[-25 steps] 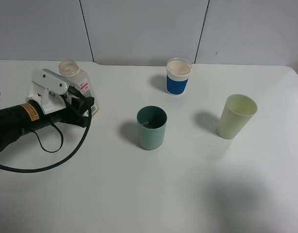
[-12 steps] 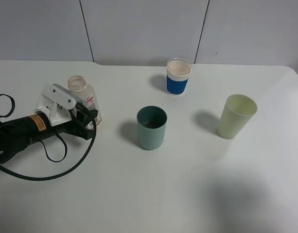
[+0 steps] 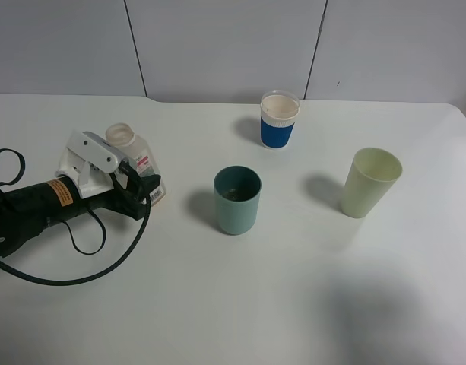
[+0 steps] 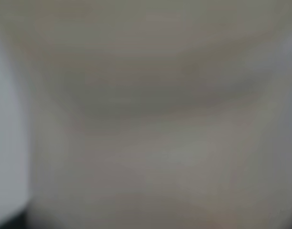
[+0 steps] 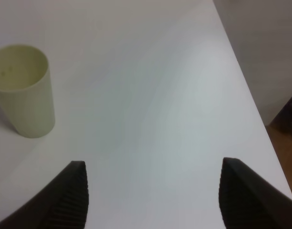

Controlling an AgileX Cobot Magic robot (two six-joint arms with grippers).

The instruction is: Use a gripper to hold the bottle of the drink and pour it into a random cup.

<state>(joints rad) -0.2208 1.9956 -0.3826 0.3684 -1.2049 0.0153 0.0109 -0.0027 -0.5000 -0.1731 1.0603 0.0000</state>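
Since a second ago my left end effector [image 3: 145,186] has dropped lower in the frame's left, and the bottle [image 3: 135,158] came with it, now tilted slightly. Fingers flank the bottle; I cannot tell whether they clamp it. The teal cup [image 3: 237,199] sits centre. My right end effector [image 5: 153,195] is spread wide. White surface [image 3: 293,304], grey panelled wall [image 3: 217,46] behind.

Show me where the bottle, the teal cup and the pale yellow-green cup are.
bottle [image 3: 123,137]: exterior high view, cream neck.
teal cup [image 3: 237,213]: exterior high view, outer wall.
pale yellow-green cup [image 3: 367,190]: exterior high view, outer wall.
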